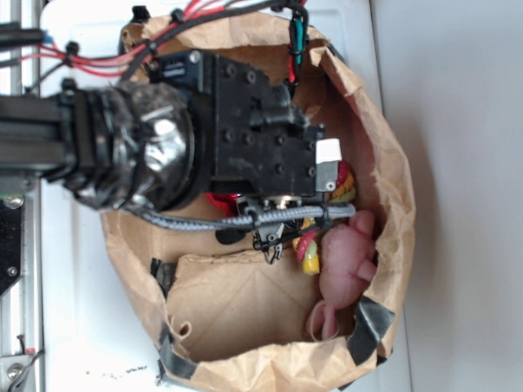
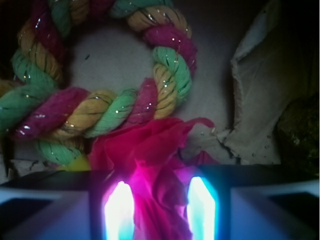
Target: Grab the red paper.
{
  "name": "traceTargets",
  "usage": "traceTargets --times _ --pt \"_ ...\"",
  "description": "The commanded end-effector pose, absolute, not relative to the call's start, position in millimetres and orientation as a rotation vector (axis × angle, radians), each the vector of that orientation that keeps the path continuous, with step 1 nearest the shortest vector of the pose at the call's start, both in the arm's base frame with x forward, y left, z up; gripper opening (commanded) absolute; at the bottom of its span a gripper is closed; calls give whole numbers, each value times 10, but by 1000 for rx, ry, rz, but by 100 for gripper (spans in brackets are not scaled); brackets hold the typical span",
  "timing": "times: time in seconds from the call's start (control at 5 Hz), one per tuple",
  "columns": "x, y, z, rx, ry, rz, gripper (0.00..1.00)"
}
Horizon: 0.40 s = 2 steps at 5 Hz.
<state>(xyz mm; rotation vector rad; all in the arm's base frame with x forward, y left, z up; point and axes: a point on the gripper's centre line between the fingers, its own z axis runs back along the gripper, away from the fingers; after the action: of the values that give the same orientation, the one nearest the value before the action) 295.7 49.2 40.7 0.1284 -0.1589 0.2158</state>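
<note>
gripper (image 2: 160, 210) down inside the brown paper bag (image 1: 384, 163), fingers apart with the red paper (image 2: 150, 150) between them; not closed on it as far as the wrist view shows. the paper lies on the bag floor, touching the rope ring (image 2: 100, 112). pink plush toy (image 1: 347, 257) alongside. judgement: wad is light, soft, crushable, so pinch its ruffled middle; keep clear of the rope.
</note>
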Motion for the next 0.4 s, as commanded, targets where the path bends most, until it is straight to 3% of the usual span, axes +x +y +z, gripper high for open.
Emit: traceTargets --times 0.0,0.2 --pt "2957 497 670 145 -209 191 0" --pt "2853 429 864 120 -210 177 0"
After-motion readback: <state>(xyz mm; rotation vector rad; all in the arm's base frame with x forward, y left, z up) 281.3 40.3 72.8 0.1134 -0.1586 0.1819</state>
